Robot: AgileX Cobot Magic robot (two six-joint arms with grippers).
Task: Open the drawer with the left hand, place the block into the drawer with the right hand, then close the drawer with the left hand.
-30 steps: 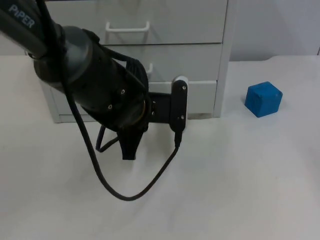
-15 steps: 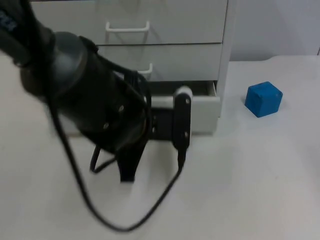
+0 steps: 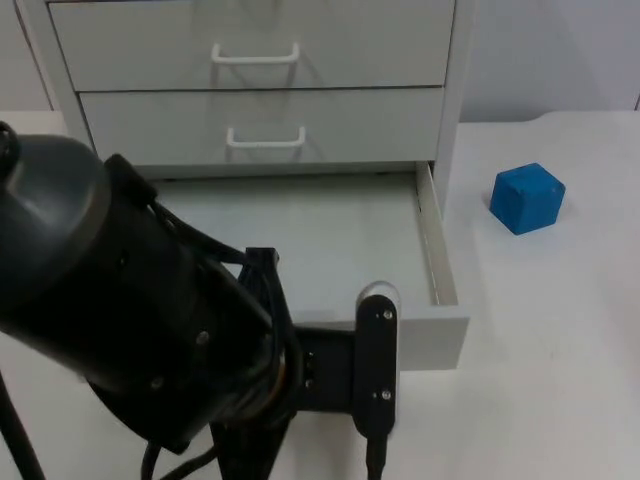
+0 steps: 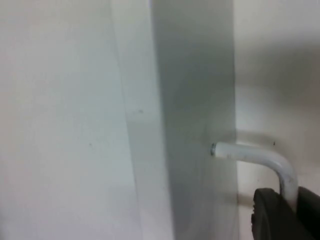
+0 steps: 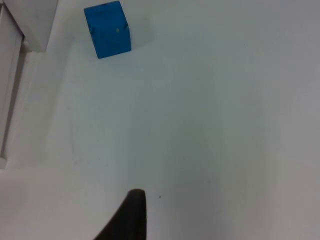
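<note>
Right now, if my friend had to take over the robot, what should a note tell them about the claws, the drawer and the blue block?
Left claw: at the bottom drawer's handle, a black fingertip right against the bar; it is clamped on the handle.
Right claw: waits above the bare table, away from the blue block; its opening cannot be told.
Bottom drawer: pulled well out of the white cabinet, nothing seen inside.
Blue block: sits on the table to the right of the cabinet, untouched.
Done: drawer open.
Left: right claw picks up the block and puts it in the drawer; left claw pushes the drawer shut.
</note>
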